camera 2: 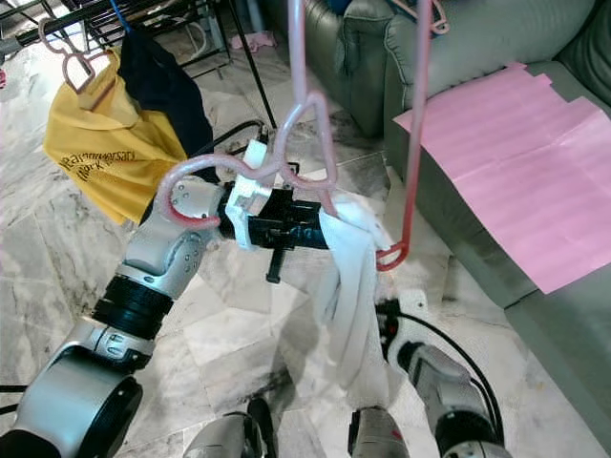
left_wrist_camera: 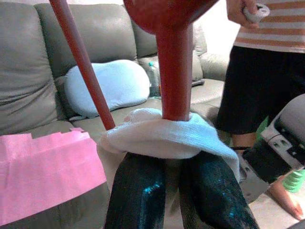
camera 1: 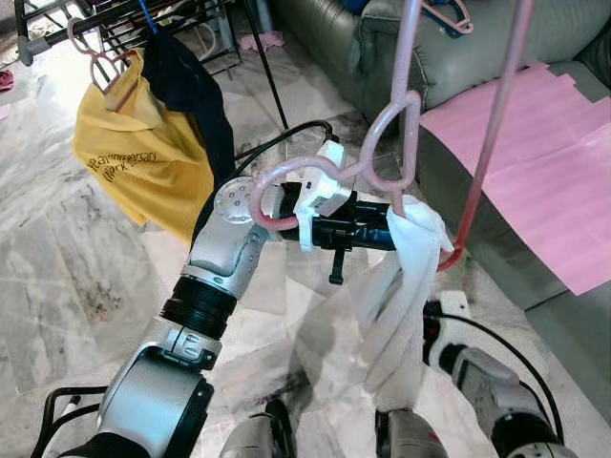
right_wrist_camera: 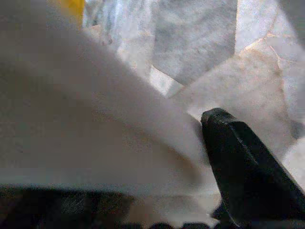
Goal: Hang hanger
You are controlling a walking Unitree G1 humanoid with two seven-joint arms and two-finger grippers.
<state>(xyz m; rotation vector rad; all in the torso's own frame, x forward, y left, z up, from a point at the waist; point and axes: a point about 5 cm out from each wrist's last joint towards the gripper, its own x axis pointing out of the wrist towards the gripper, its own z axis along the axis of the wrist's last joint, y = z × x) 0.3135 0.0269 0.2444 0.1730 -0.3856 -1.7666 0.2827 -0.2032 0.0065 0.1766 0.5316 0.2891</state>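
1. Closest in, the right gripper [right_wrist_camera: 224, 200] is hanging low, right under the white cloth [camera 2: 348, 286]. Its wrist view is mostly blurry pale fabric with one black finger [right_wrist_camera: 248, 176] poking in, so I honestly can't tell if it's apart or pinched together.
2. A bit further out, the left gripper [left_wrist_camera: 174, 191] is reaching across to the white cloth, and its two fingers are squeezing together on the cloth-wrapped bottom of the pink hanger [camera 1: 382, 143]. The cloth is bunching over the fingertips and the rest is drooping straight down from there.
3. The pink hanger itself is sitting right above the white cloth: the curly heart-shaped bit is rising out of the wrap, its hook is curling back over the left wrist, and two long bars are running up past the cloth and out of frame. It isn't hanging on anything.
4. Beyond the cloth, the grey sofa [camera 1: 382, 48] is carrying a sheet of pink paper [camera 1: 535, 162] and a pale blue pillow [left_wrist_camera: 107, 88], and a person [left_wrist_camera: 262, 71] in a striped shirt is standing by it.
5. Farthest from the cloth, off to the robot's left, a yellow shirt [camera 1: 143, 157] and a dark garment [camera 1: 191, 86] are hanging on a black drying rack [camera 1: 115, 19].
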